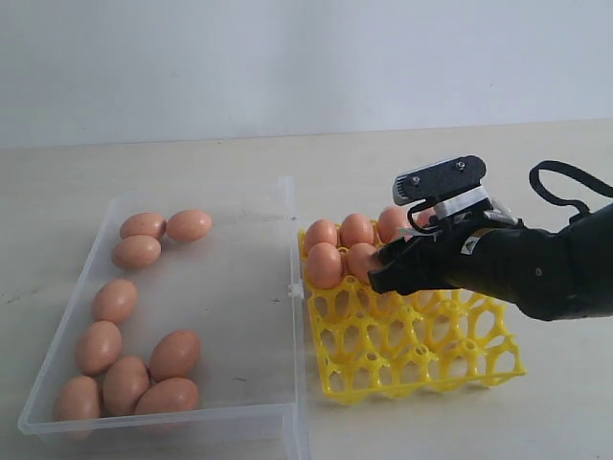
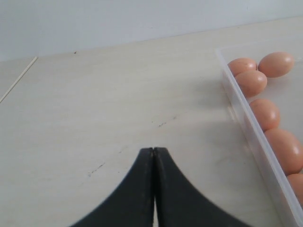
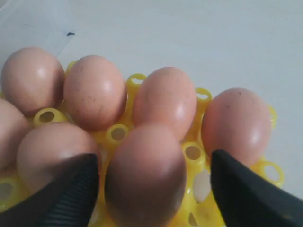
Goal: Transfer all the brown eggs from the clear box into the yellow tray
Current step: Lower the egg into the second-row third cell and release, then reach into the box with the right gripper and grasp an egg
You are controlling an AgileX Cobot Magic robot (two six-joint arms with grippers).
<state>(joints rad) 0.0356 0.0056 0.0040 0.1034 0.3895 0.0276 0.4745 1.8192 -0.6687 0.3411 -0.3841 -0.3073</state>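
Observation:
Several brown eggs (image 1: 124, 335) lie along the left side of the clear box (image 1: 239, 287). More brown eggs (image 1: 356, 228) fill the far cups of the yellow tray (image 1: 421, 364). My right gripper (image 1: 388, 273) hangs low over the tray's second row, open. Its fingers straddle one egg (image 3: 144, 175) that sits in a cup, and a gap shows between that egg and one finger (image 3: 246, 189). The left gripper (image 2: 154, 150) is shut and empty above bare table beside the box wall (image 2: 246, 127). It is out of the exterior view.
The box's flat clear lid (image 1: 292, 287) edge and small latch lie between box and tray. The near rows of tray cups (image 1: 383, 379) stand open. The table (image 2: 94, 104) beside the box is pale wood with faint marks.

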